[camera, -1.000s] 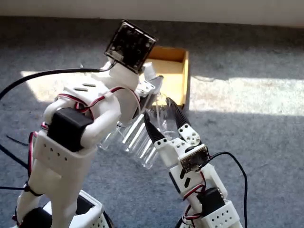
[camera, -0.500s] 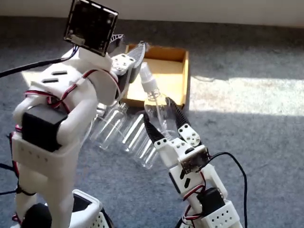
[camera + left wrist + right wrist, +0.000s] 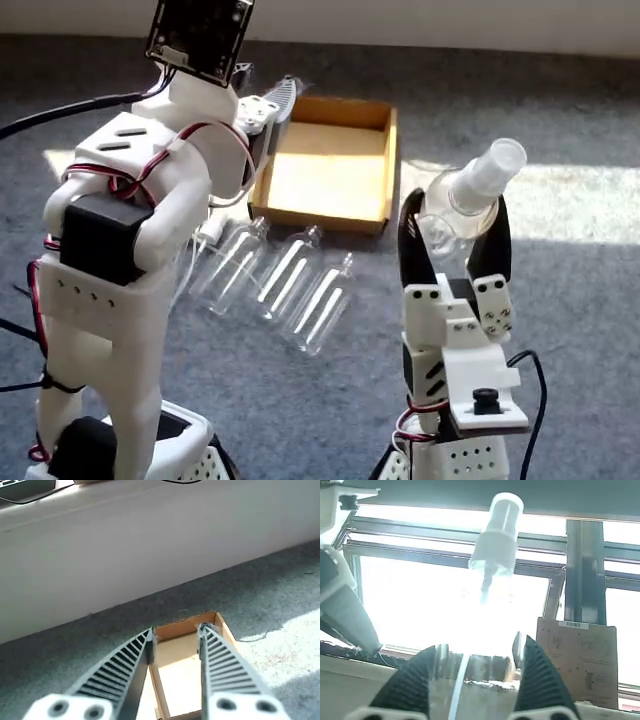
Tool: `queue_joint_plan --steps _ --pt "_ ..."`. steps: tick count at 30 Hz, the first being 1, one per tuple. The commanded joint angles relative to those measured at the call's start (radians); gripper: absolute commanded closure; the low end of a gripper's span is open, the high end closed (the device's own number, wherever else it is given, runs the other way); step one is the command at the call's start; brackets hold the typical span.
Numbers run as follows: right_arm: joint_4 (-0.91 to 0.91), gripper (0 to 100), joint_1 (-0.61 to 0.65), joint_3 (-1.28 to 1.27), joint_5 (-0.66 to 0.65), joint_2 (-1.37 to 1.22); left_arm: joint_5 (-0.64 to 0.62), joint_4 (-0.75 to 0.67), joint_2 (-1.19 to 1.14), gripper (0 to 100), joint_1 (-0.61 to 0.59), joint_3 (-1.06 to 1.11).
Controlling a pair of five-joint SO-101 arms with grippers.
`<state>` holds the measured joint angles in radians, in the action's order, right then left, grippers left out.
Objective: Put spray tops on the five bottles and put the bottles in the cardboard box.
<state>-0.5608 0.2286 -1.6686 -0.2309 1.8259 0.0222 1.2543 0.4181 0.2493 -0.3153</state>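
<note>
The right pincer (image 3: 452,220) stands high off the carpet (image 3: 570,310), clenched on a bottle (image 3: 445,205) by its clear body, with the spray top (image 3: 497,163) sticking out past the fingertips. The left pincer (image 3: 176,630) hangs released and empty above the box (image 3: 335,170), with the box's edge below its tips. Three more bottles (image 3: 285,275) lie side by side on the carpet just beside the box, nearer the left pincer than the right.

White arms (image 3: 130,290), black ribbed fingers (image 3: 410,248), red wires (image 3: 212,128)
</note>
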Motion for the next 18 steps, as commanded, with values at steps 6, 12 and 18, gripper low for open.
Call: queue_joint_plan --steps 6,12,18 --pt "0.219 93.0 -0.053 -0.134 -0.003 0.012 0.006 -0.003 0.008 85 0.008 0.093" --pt "0.397 79.7 -0.085 -0.051 -0.002 0.012 0.006 -0.008 0.008 85 -0.077 0.208" --pt "0.302 98.5 -0.088 0.016 -0.008 0.01 0.006 0.0 0.008 85 -0.11 0.375"
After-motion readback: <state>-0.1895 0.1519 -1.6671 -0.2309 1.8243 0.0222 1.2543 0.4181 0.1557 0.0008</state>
